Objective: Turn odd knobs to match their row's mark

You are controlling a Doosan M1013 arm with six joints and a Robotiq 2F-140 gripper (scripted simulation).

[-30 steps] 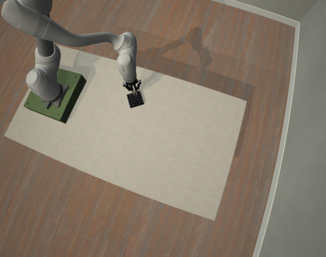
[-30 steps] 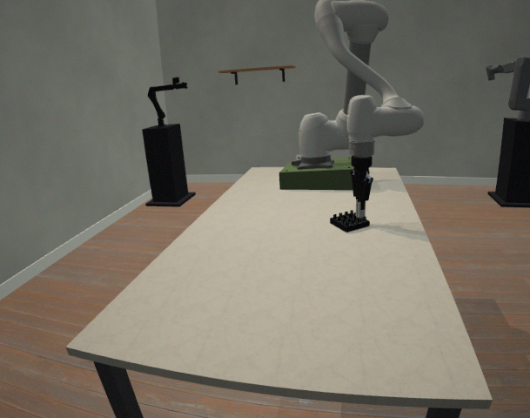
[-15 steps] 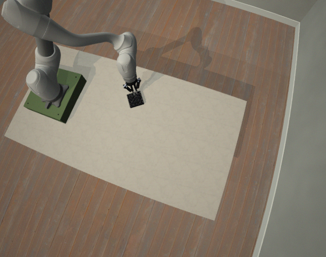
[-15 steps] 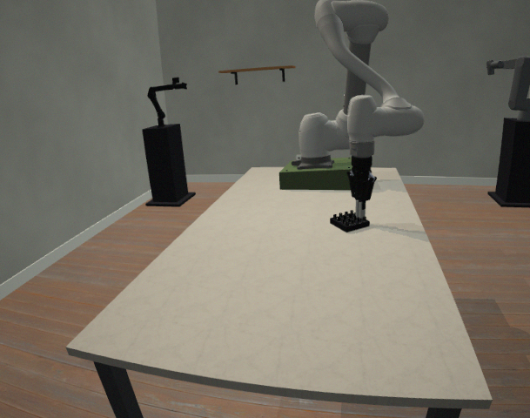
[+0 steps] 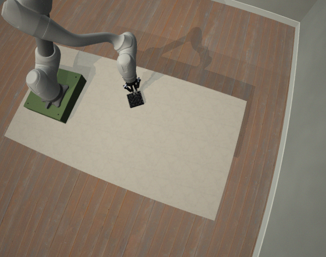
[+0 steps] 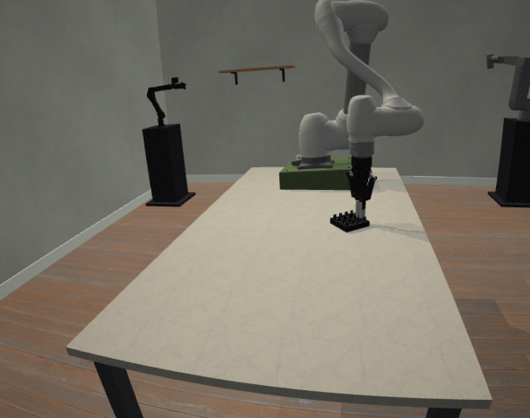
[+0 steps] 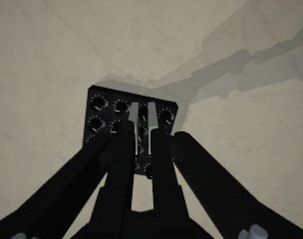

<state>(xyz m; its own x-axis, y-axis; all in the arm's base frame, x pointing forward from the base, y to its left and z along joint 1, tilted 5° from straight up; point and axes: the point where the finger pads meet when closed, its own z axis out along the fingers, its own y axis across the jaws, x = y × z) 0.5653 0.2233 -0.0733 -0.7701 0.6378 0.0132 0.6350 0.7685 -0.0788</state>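
The black knob box [image 5: 135, 99] stands on the pale table, near the arm's green base. It also shows in the exterior view [image 6: 349, 221] and in the wrist view [image 7: 129, 130]. My gripper [image 5: 134, 92] [image 6: 360, 210] points straight down onto the box's right edge as seen in the exterior view. In the wrist view its two fingers stand narrow on either side of one knob [image 7: 143, 114] in the far row, third from the left. That knob's white line shows between the fingers. Knobs [image 7: 98, 104] to the left and one knob [image 7: 165, 117] to the right stand free. I cannot read the printed names.
The green base block [image 5: 55, 97] of the arm stands at the table's end, left of the box. Two black pedestals with small arms [image 6: 165, 162] [image 6: 519, 159] stand on the floor beyond the table. A shelf [image 6: 257, 70] hangs on the back wall.
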